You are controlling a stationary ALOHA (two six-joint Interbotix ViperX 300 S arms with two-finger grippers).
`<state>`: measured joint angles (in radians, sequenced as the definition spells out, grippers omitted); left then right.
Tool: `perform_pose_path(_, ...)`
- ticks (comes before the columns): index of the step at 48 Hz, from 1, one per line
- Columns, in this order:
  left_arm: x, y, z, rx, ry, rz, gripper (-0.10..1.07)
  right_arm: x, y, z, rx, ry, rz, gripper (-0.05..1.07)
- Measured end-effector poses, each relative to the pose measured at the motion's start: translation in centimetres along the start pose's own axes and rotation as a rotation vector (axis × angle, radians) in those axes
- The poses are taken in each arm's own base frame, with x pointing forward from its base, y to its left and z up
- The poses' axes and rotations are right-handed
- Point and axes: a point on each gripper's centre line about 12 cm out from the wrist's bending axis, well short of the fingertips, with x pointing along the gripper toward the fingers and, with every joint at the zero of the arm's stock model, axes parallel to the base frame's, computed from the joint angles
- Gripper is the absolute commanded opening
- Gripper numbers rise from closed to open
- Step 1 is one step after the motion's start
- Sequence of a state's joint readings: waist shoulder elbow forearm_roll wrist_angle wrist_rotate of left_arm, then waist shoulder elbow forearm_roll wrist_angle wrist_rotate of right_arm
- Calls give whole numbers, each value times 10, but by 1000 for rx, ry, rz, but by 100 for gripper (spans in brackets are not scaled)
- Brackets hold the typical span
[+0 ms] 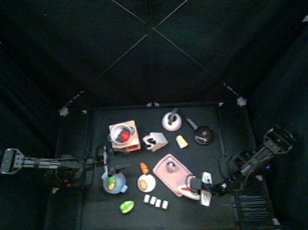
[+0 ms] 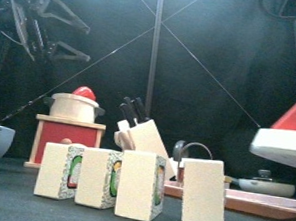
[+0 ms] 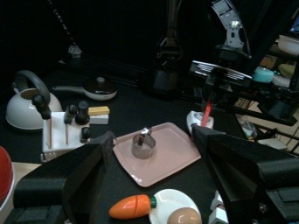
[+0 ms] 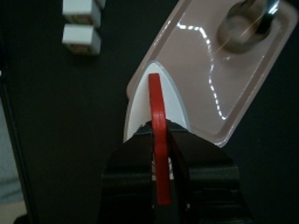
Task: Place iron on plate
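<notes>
Four white sushi-like blocks (image 2: 128,186) stand at the table's front edge. Behind them, the right gripper (image 4: 160,144) has its jaws clamped on the red handle of the white wedge-shaped toy iron just beside the flat pink tray. Left gripper (image 3: 146,188) hovers with jaws apart.

Black desk (image 1: 87,162) carries: white wedge-shaped iron (image 1: 171,173); knife block (image 1: 155,140); white kettle (image 1: 173,119); red-and-wood grinder (image 1: 123,135); carrot (image 1: 143,168); white sushi blocks (image 1: 156,201) along front edge.
</notes>
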<state>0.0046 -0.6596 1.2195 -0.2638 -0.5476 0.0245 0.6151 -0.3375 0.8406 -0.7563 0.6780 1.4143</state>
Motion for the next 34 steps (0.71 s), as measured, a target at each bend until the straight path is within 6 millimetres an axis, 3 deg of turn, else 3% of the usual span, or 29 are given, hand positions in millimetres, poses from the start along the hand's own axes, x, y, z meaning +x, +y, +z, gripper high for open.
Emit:
perform_pose_path(13, 0, 0, 0, 0, 0, 1, 102, 8, -21, 26, 9, -79, -49, 38)
perform_pose_path(34, -1, 1, -2, 1, 4, 2, 102, 31, -30, 32, -38, -76, -67, 38)
